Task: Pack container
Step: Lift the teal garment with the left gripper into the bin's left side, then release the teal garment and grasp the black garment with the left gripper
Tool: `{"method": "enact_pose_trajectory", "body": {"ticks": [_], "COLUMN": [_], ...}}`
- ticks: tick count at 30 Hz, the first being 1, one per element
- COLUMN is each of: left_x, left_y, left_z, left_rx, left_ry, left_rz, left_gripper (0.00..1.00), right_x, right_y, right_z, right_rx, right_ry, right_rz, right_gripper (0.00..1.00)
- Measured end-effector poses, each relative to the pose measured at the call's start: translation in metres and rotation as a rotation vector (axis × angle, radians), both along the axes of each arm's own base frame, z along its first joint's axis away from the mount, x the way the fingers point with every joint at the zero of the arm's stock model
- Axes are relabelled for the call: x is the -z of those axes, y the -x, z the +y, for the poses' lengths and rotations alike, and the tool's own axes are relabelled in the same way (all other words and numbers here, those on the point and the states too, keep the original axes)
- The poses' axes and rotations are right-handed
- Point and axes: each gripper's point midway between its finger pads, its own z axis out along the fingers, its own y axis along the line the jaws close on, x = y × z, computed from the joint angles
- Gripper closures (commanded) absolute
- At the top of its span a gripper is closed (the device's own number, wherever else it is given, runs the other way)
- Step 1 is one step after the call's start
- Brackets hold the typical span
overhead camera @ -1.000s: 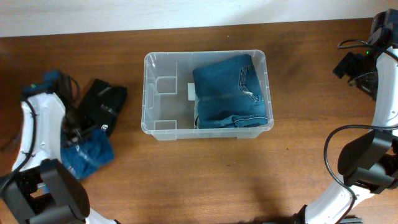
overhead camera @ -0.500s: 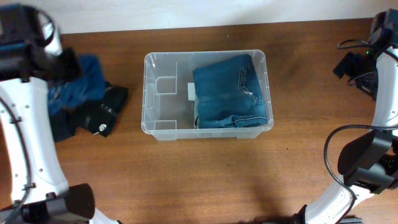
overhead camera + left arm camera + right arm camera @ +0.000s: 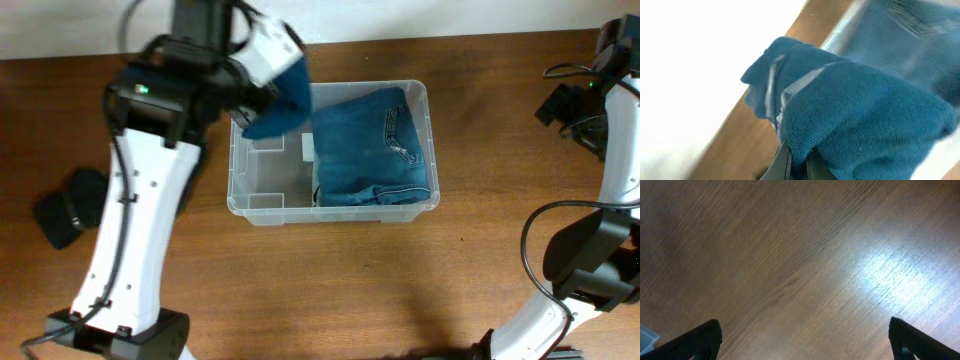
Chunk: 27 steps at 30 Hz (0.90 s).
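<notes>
The clear plastic container (image 3: 262,205) stands mid-table and holds folded blue jeans (image 3: 372,145) in its right half. My left gripper (image 3: 797,162) is shut on a teal-blue cloth (image 3: 282,103) and holds it above the container's upper left corner. The cloth fills the middle and lower right of the left wrist view (image 3: 865,115). My right gripper (image 3: 805,340) is open and empty over bare table at the far right; its arm (image 3: 612,90) stands by the right edge.
A black garment (image 3: 68,205) lies on the table at the far left. The container's corner shows at the lower left of the right wrist view (image 3: 646,337). The white wall runs along the table's far edge.
My left arm has lifted the teal-blue cloth off the table at the left and swung it right, over the container's upper left corner. The black garment lies where it was. The right arm is still.
</notes>
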Motion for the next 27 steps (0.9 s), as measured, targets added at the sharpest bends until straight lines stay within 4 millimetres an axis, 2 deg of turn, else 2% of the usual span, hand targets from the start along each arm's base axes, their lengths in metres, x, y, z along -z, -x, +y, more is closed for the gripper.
{"method": "enact_pose_trajectory", "body": {"ticks": [3, 5, 10, 11, 12, 13, 15, 20, 22, 27], "left_x": [0.007, 0.017, 0.055, 0.062, 0.069, 0.074, 0.080, 0.080, 0.080, 0.075], "left_y": [0.006, 0.008, 0.012, 0.011, 0.010, 0.008, 0.006, 0.006, 0.006, 0.001], "left_z": [-0.011, -0.012, -0.004, -0.004, -0.004, -0.004, -0.005, -0.006, -0.006, -0.002], "left_rx": [0.102, 0.131, 0.187, 0.195, 0.202, 0.213, 0.222, 0.227, 0.227, 0.199], "left_ry": [-0.086, -0.127, -0.241, -0.255, -0.269, -0.279, -0.287, -0.286, -0.287, -0.300], "left_rz": [-0.008, 0.013, 0.130, 0.148, 0.164, 0.173, 0.184, 0.186, 0.186, 0.156], "left_gripper": [0.99, 0.99, 0.99, 0.84, 0.64, 0.22, 0.18, 0.16, 0.01, 0.01], "right_x": [0.000, 0.000, 0.000, 0.000, 0.000, 0.000, 0.000, 0.000, 0.000, 0.000], "right_y": [0.000, 0.000, 0.000, 0.000, 0.000, 0.000, 0.000, 0.000, 0.000, 0.000], "right_z": [0.000, 0.000, 0.000, 0.000, 0.000, 0.000, 0.000, 0.000, 0.000, 0.000], "right_rx": [0.000, 0.000, 0.000, 0.000, 0.000, 0.000, 0.000, 0.000, -0.001, -0.001], "right_ry": [0.000, 0.000, 0.000, 0.000, 0.000, 0.000, 0.000, 0.000, 0.000, 0.000], "right_rz": [0.000, 0.000, 0.000, 0.000, 0.000, 0.000, 0.000, 0.000, 0.000, 0.000], "right_gripper": [0.02, 0.02, 0.02, 0.02, 0.02, 0.02, 0.02, 0.01, 0.02, 0.02]}}
